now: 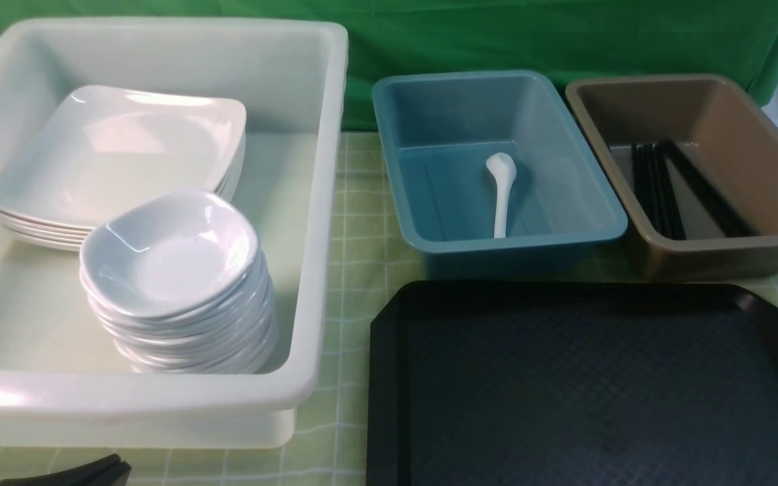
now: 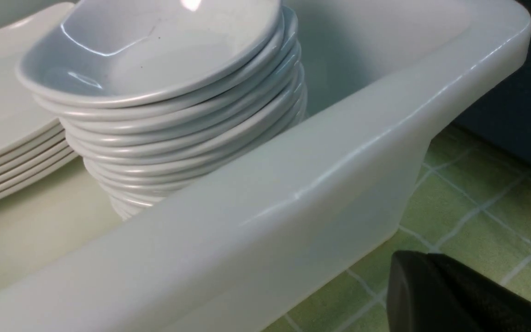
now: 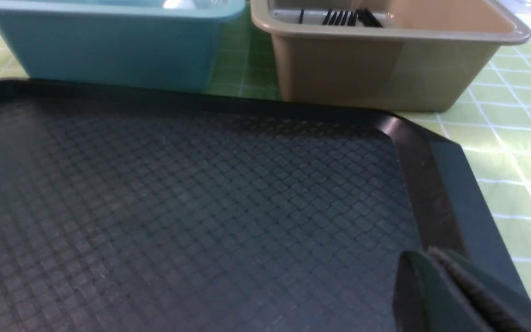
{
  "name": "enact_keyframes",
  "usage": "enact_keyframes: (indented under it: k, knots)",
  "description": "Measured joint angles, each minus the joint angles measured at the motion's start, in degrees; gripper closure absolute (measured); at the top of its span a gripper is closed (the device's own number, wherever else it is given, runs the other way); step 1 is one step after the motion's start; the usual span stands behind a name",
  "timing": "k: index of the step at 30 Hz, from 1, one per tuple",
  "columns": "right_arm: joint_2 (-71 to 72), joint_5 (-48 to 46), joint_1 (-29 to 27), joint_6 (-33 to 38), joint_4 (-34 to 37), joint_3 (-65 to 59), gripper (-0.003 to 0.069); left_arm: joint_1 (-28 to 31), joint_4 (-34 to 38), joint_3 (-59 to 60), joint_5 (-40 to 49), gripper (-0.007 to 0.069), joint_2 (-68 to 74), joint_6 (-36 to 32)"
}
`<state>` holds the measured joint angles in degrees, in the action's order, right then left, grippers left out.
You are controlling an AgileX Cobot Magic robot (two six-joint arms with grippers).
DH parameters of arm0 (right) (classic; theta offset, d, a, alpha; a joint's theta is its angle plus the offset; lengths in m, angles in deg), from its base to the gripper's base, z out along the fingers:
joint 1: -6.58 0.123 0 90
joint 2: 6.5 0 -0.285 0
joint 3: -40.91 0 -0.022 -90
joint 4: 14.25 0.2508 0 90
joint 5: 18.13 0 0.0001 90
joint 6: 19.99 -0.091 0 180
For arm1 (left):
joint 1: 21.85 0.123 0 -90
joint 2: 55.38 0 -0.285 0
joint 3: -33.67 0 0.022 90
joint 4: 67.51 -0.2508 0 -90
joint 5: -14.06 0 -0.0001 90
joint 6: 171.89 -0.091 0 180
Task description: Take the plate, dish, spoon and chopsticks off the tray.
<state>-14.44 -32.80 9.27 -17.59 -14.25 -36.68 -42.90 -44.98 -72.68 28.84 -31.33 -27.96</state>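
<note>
In the front view, a deep white tub is seen at the left of the bench. Squarish white plates are stacked toward its far left corner, and white dishes are piled nearer its front edge. By the left wrist view, the layered rims of both stacks are shown from close by. The left gripper is held outside the tub, its jaws brought together; in the front view only its tip is caught. A white spoon is laid in the teal bin; in the right wrist view its shape cannot be made out. Black chopsticks are held in the brown bin, farther right. In front of both bins, the black tray is placed. Its far right corner is shown whole by the right wrist view, where the right gripper is also seen, its jaws closed together.
</note>
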Motion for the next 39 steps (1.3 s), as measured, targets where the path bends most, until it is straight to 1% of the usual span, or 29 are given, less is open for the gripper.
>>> enact_keyframes:
  k: [21, 23, 25, 26, 27, 29, 30, 32, 34, 36, 37, 39]
  knots:
    - [0.0, -0.3, 0.0, 0.0, 0.0, 0.0, 0.0599, 0.0, -0.2, 0.0, 0.0, 0.0613, 0.0, 0.0]
    - [0.0, -0.3, 0.0, 0.0, 0.0, 0.0, 0.0591, 0.0, -2.0, 0.0, -2.2, 0.0613, 0.0, -0.1]
    - [0.0, -0.3, 0.0, 0.0, 0.0, 0.0, 0.0584, 0.0, -2.7, 0.1, -7.0, 0.0613, 0.0, 0.5]
    - [0.0, -0.3, 0.0, 0.0, 0.0, 0.0, 0.0584, 0.0, -2.7, 0.1, -7.4, 0.0613, 0.0, 0.6]
    - [0.0, -0.3, 0.0, 0.0, 0.0, 0.0, 0.0580, 0.4, -2.8, 0.3, -11.7, 0.0613, 0.0, 2.8]
    - [0.0, -0.3, 0.0, 0.0, 0.0, 0.0, 0.0573, 2.1, -2.9, 0.5, -16.9, 0.0613, -0.2, 6.2]
    - [0.0, -0.3, 0.0, 0.0, 0.0, 0.0, 0.0573, 2.3, -2.9, 0.5, -17.4, 0.0613, -0.3, 6.6]
    - [0.0, -0.3, 0.0, 0.0, 0.0, 0.0, 0.0568, 6.9, -3.5, 0.5, -21.2, 0.0613, -2.1, 11.1]
    - [0.0, -0.3, 0.0, 0.0, 0.0, 0.0, 0.0564, 11.4, -5.9, 0.5, -20.9, 0.0613, -5.0, 14.0]
    - [0.0, -0.3, 0.0, 0.0, 0.0, 0.0, 0.0560, 14.4, -8.5, 0.5, -19.3, 0.0613, -7.7, 16.7]
    - [0.0, -0.3, 0.0, 0.0, 0.0, 0.0, 0.0558, 16.5, -10.9, 0.5, -17.6, 0.0613, -10.1, 19.6]
    - [0.0, -0.3, 0.0, 0.0, 0.0, 0.0, 0.0554, 17.8, -12.7, 0.5, -16.3, 0.0613, -11.7, 21.7]
